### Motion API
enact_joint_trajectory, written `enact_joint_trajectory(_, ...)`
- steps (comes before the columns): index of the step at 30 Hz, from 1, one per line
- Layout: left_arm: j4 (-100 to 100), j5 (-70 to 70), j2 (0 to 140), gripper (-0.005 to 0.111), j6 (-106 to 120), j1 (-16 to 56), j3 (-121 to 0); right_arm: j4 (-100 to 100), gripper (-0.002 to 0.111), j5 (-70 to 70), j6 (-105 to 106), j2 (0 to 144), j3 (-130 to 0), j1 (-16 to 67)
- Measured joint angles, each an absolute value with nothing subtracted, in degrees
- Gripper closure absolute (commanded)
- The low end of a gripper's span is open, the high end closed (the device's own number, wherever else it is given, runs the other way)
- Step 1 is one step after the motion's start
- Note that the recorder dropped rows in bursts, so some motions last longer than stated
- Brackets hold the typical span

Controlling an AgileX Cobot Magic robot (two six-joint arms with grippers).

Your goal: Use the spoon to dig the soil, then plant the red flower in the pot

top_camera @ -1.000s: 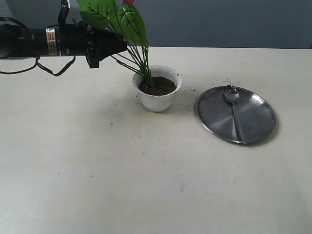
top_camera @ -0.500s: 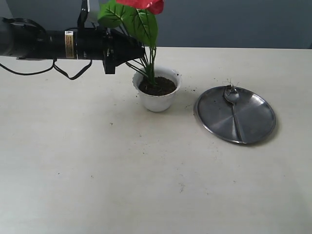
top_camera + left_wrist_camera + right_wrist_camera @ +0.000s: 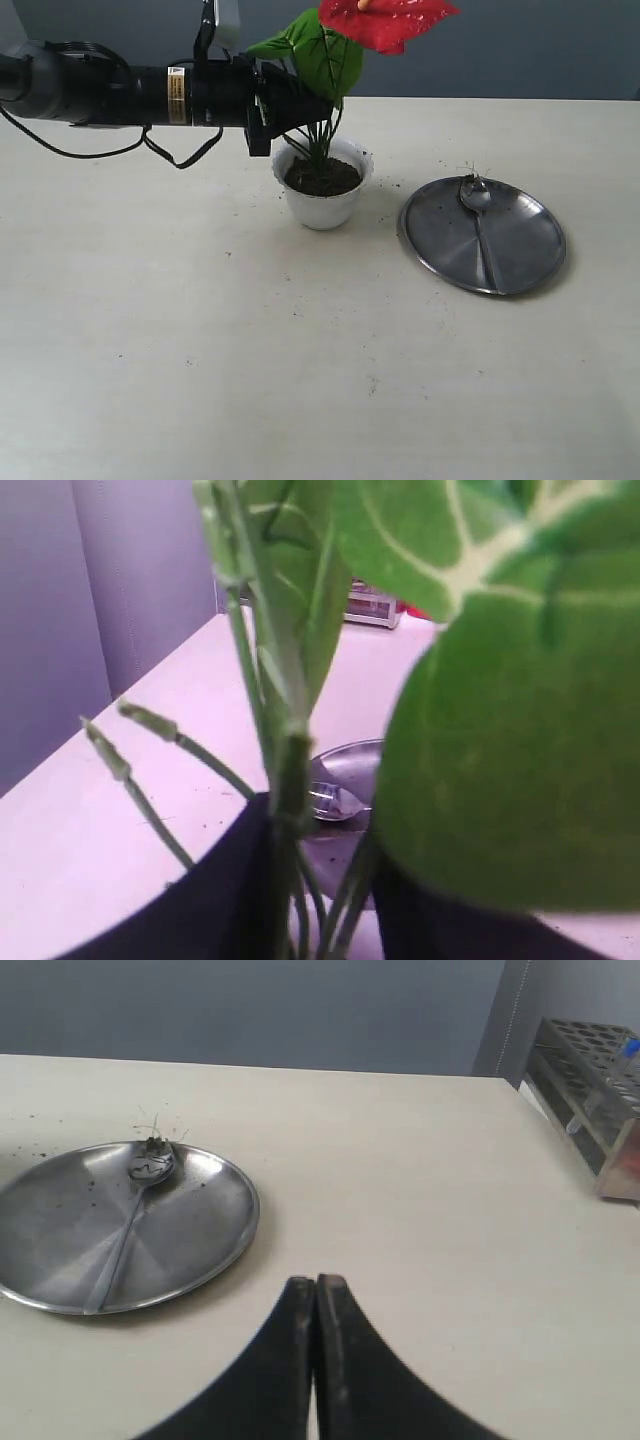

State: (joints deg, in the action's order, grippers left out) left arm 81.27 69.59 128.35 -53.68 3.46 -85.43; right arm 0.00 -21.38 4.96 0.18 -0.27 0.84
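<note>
ext / left hand (image 3: 312, 108): closed on the stem bundle of the red flower (image 3: 385, 20), just above the pot (image 3: 322, 205) rim; arm came in level from the pot's left.
ext / flower: stem feet were down in the soil (image 3: 322, 178) inside the pot. The petal sat high above the pot and leaned to its right.
ext / spoon (image 3: 478, 215): lay in the steel plate (image 3: 530, 250), right of the pot, near but apart. Crumbs lay on the bench (image 3: 250, 350) around the pot.
L-wrist / grip: stems (image 3: 285, 780) ran between the two black fingers (image 3: 225, 900). A big leaf (image 3: 510, 740) hid the rest, so couldn't tell if every stem was pinched. The pot itself wasn't visible.
R-wrist / right hand (image 3: 317, 1300): jaws pressed together and empty, facing the plate and spoon; pot out of this view.
step: seating the flower; digging looked done.
how: press the bundle straight down into the middle of the pot's soil, keeping the stems vertical over the pot.
risk: the top looked heavy and off-centre from the pot, and a shallow seat would likely let it flop over the rim.
release: open slowly and check it stands. Back out away from the pot without snagging leaves or nudging the light pot.
</note>
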Motion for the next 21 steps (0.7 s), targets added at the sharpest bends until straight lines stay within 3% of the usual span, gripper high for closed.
enact_joint_trajectory(2, 81.16, 69.59, 128.35, 0.107, -53.68, 3.46, -85.43, 0.0, 0.108, -21.38, 4.96, 0.18, -0.27, 0.84)
enact_joint_trajectory(21, 80.59, 69.72, 128.49, 0.106, -51.47, 5.75, -85.43, 0.0, 0.108, -21.38, 4.96, 0.18, -0.27, 0.84)
